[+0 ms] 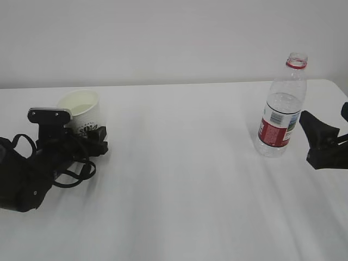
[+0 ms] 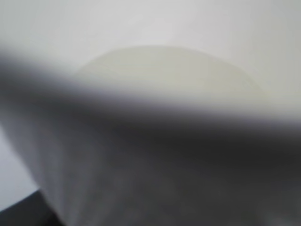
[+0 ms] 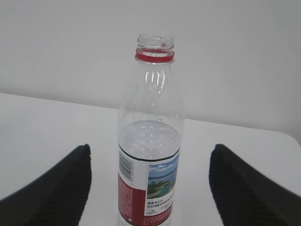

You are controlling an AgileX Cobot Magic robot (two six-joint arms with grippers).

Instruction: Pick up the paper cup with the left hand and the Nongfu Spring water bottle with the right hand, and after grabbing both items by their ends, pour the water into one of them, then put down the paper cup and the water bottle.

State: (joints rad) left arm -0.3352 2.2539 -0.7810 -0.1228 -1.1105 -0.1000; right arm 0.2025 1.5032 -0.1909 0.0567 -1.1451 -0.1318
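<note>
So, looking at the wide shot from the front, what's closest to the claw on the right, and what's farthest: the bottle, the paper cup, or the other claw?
1. The water bottle, standing just left of the right claw.
2. The left claw, far across the table on the left.
3. The paper cup, right at that claw, upright; these two are nearly too close to call.

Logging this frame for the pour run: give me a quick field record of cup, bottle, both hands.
paper cup: upright on the table, far left, open top, logo side toward camera
water bottle: upright, right side, no cap, red neck ring, water up to about the label's top
left hand: at the cup's near side, jaws wide; contact with the cup not clear
right hand: open, fingers either side of the bottle, not touching it
lifted: neither item
left wrist view: blurred, filled by the cup
</note>
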